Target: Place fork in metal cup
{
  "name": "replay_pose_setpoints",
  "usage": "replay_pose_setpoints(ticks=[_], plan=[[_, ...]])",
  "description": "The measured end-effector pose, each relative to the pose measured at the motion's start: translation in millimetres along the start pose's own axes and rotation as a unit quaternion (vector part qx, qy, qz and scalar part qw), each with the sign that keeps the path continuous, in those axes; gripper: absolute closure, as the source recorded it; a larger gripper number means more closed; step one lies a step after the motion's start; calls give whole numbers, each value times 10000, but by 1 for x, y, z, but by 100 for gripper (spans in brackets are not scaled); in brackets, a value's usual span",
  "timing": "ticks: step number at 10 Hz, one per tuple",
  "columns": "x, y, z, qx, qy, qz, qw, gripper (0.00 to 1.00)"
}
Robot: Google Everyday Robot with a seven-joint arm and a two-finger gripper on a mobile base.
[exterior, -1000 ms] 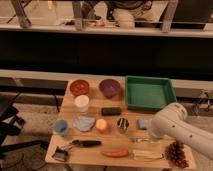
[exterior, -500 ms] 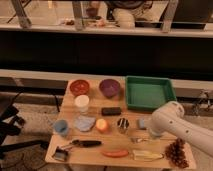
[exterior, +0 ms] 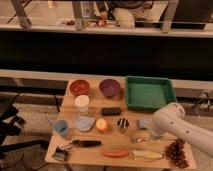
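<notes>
One white arm (exterior: 177,127) reaches in from the right, its low end over the right-front part of the wooden table (exterior: 67,112). Gripper (exterior: 150,134) sits at that low end, just beside the blue sponge (exterior: 143,122) and near the fork's right end; the arm shell hides most of it. Wide or narrow: cannot tell.

Fork (exterior: 137,140) lies flat on the wood, roughly left to right, in front of the metal cup (exterior: 123,124) and apart from it. Metal cup stands upright between an orange fruit (exterior: 101,125) and the blue sponge.

Back row: red bowl (exterior: 80,87), purple bowl (exterior: 109,88), green tray (exterior: 149,102). Front edge: black-handled tool (exterior: 86,143), grapes (exterior: 177,152).
</notes>
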Motion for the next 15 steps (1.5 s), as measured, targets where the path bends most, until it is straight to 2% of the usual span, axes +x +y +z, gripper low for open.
replay_pose_setpoints(ticks=[3,5,10,13,15], plan=[[0,1,6,-83,-14,-11,10000,42],[1,3,10,-147,-28,7,9999,36],[-1,6,27,-347,-100,-11,9993,36],[-5,6,30,-390,-141,-53,9991,36],[-7,6,33,-408,-175,-73,9990,42]])
